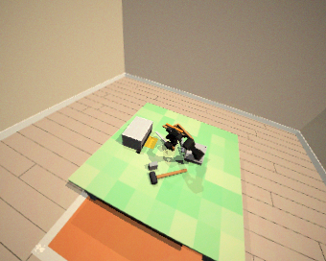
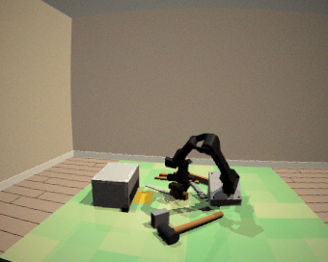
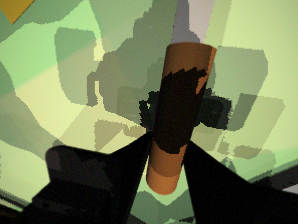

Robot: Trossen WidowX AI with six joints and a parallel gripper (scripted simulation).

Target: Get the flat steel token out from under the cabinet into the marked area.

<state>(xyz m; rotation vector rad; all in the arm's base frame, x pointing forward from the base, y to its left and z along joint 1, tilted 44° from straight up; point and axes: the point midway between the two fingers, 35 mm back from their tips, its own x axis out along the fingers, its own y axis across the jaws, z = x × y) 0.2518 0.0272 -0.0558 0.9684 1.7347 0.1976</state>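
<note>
The cabinet (image 1: 137, 129) (image 2: 116, 174) is a light grey box at the left of the table. The marked area (image 1: 151, 142) (image 2: 144, 196) (image 3: 14, 7) is a yellow patch in front of it. My gripper (image 2: 177, 191) (image 3: 167, 138) is shut on the round wooden handle (image 3: 161, 176) of a tool. The tool's thin grey blade (image 1: 159, 137) (image 2: 155, 188) (image 3: 200, 20) points toward the cabinet side and looks low over the table near the yellow patch; whether it touches the table is unclear. The steel token cannot be made out in any view.
A black-headed mallet (image 1: 153, 177) (image 2: 169, 234) with a wooden handle lies on the near side, beside a grey block (image 1: 152, 166) (image 2: 159, 218). Orange-brown sticks (image 1: 184, 130) (image 2: 200, 177) lie behind the arm. The arm's base plate (image 2: 218, 191) stands at the right.
</note>
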